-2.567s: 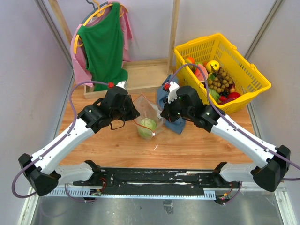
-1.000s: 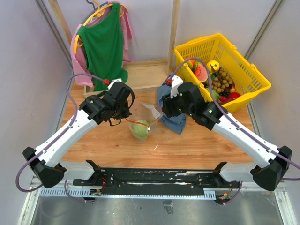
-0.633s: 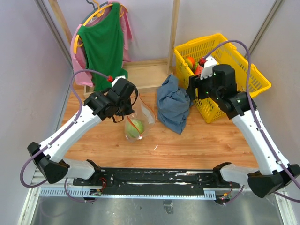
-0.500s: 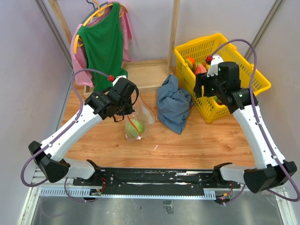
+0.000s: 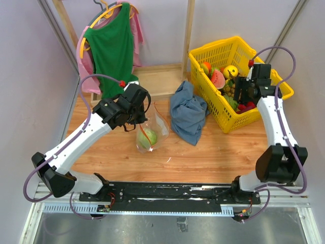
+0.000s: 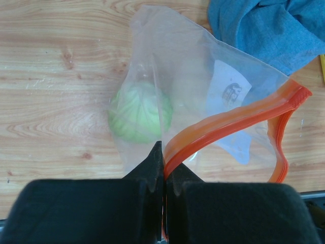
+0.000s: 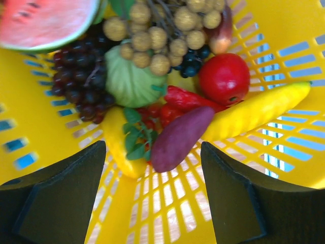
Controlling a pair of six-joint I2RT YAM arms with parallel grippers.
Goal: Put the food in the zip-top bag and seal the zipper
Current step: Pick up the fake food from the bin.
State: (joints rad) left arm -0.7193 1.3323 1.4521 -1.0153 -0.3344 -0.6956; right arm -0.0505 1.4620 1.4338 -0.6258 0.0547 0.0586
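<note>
Pale walls close in a wooden counter [image 5: 203, 152]. A rack [image 5: 157, 76] stands at the back, where a green shirt [image 5: 111, 46] hangs with a pink one [image 5: 87, 76] mostly hidden behind it.

From above, the left claw [image 5: 138, 119] is covered by its own wrist. The wrist view shows it pinched shut on the zipper [image 6: 228, 119], whose far end folds back down at the right. The bag [image 6: 203, 76] hangs open from that grip onto the counter, its clear edges hard to trace and its label print too blurred to read. A cabbage [image 6: 139, 112] sits inside the bag. A blue cloth [image 5: 188, 112] lies crumpled just beside it.

The right claw [image 7: 152, 147] hovers inside the yellow basket [image 5: 212, 101] at the far right, fingers spread wide and gripping nothing. Below it lie a purple piece [image 7: 177, 137], a chili [image 7: 188, 99], a banana [image 7: 259, 109] and a red fruit [image 7: 223, 76]. A watermelon slice [image 7: 45, 20] is cut off at the frame's corner, and a yellow item [image 7: 119, 147] is half hidden under green leaves — what it is, I cannot tell.
</note>
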